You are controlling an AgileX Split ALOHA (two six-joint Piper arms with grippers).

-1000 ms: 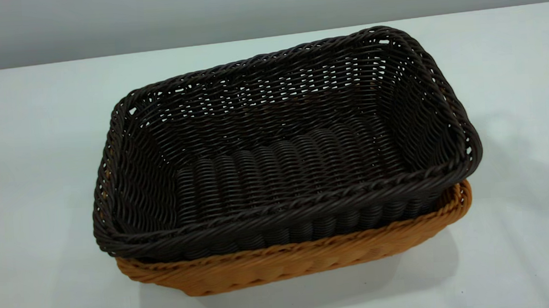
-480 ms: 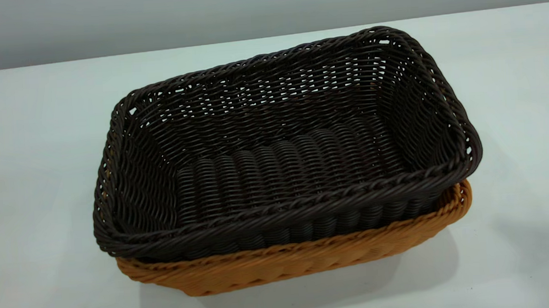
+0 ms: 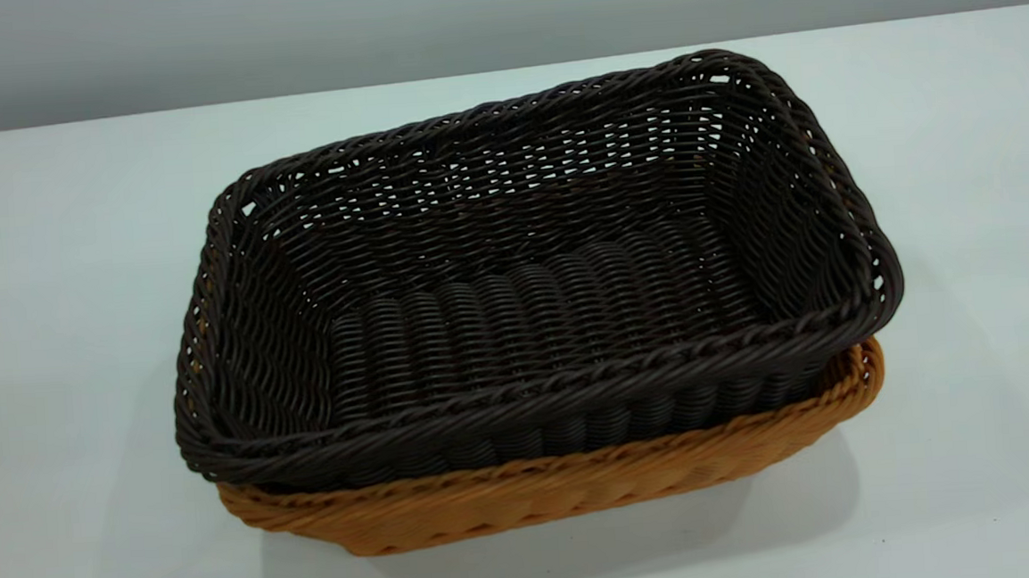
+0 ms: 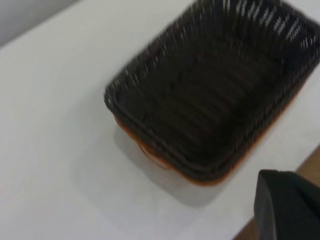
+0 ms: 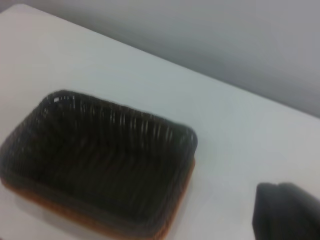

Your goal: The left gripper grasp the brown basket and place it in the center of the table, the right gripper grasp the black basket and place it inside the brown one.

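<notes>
The black basket point(image 3: 532, 279) sat nested inside the brown basket point(image 3: 580, 486) at the middle of the table point(image 3: 75, 262), its rim riding above the tan rim; each wrist view showed only a dark corner of its own gripper, fingers indiscernible; neither touched the baskets.

Soft even light, blurred wrist views

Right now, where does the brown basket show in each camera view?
Exterior view: the brown basket shows below the black basket nested in it.
Left wrist view: an orange edge under it.
Right wrist view: an orange sliver.
Shared landmark: the black basket's braided rim.
</notes>
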